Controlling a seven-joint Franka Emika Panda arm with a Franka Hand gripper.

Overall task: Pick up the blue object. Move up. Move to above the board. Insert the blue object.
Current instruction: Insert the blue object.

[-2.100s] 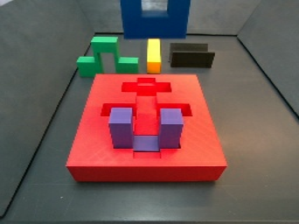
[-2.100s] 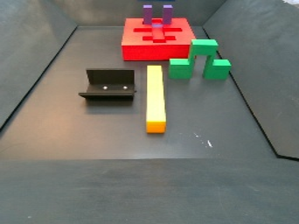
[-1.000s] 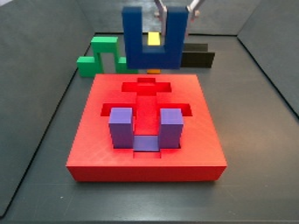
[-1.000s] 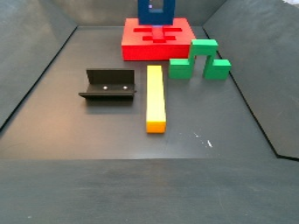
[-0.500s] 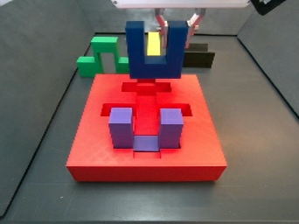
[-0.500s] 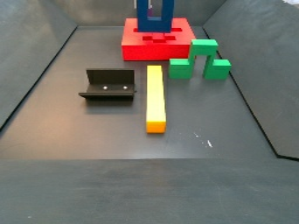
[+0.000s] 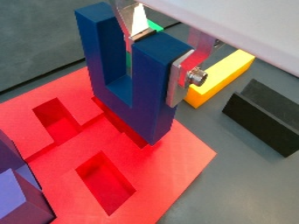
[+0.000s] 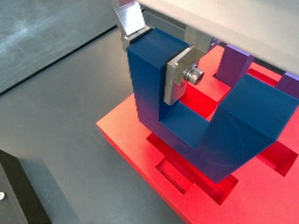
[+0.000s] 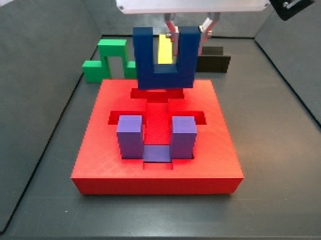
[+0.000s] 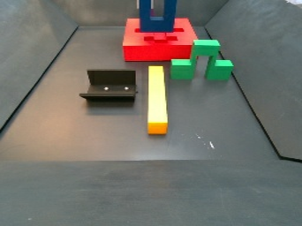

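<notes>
The blue object (image 9: pixel 166 62) is a dark blue U-shaped block, held upright with prongs up. My gripper (image 9: pixel 189 26) is shut on one of its prongs; in both wrist views the silver fingers (image 7: pixel 183 75) (image 8: pixel 177 75) press that prong's sides. The block's base hovers just above the cross-shaped recess at the far end of the red board (image 9: pixel 157 164). It does not touch the recess floor. In a side view the blue object (image 10: pixel 156 16) stands over the board (image 10: pixel 160 48), its top cut off by the frame.
A purple U-shaped block (image 9: pixel 157 139) stands in the board's near recess. Beside the board lie a green block (image 10: pixel 200 60), a long yellow bar (image 10: pixel 157 99) and the dark fixture (image 10: pixel 109 86). Grey walls enclose the floor.
The gripper has lowered the blue object straight down towards the board's far recess. In the last half second it sank a little further.
</notes>
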